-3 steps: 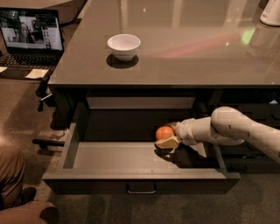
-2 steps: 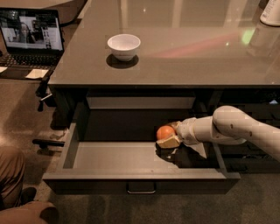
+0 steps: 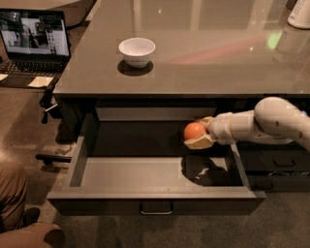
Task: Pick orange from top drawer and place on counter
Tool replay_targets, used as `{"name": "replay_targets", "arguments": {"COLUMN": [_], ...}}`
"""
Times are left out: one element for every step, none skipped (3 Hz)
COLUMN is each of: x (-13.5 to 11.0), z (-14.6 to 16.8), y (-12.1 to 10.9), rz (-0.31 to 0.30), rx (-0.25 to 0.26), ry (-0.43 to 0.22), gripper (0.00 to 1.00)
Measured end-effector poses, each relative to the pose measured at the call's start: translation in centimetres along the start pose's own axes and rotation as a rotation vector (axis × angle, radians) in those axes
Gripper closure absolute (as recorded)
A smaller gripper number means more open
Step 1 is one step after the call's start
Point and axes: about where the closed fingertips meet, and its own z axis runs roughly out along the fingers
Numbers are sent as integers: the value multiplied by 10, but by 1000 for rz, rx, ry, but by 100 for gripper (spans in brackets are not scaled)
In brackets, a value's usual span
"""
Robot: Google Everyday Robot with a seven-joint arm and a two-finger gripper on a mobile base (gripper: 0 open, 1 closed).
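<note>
The orange (image 3: 193,131) is held in my gripper (image 3: 199,133), lifted above the grey floor of the open top drawer (image 3: 131,173), over its right rear part. My white arm (image 3: 264,123) reaches in from the right. The gripper's shadow lies on the drawer floor below it. The drawer has a small metal handle (image 3: 156,209) on its front. The glossy grey-brown counter (image 3: 203,53) lies above and behind the drawer.
A white bowl (image 3: 137,51) stands on the counter's left part. A white container (image 3: 300,14) stands at its far right. An open laptop (image 3: 33,41) sits at the left. Narrower dark drawers (image 3: 278,162) are at the right. A person's leg (image 3: 14,203) is at the lower left.
The gripper has risen with the orange, from low near the drawer floor to higher above it.
</note>
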Motion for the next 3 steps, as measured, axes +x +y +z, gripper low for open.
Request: {"name": "replay_targets", "arguments": {"x": [-24, -51, -68], "z": [-39, -75, -105], "y": [-21, -31, -32], "rz": [-65, -126, -134], "rx": [16, 0, -14], "ry": [-8, 18, 55], "gripper": [100, 100, 100]}}
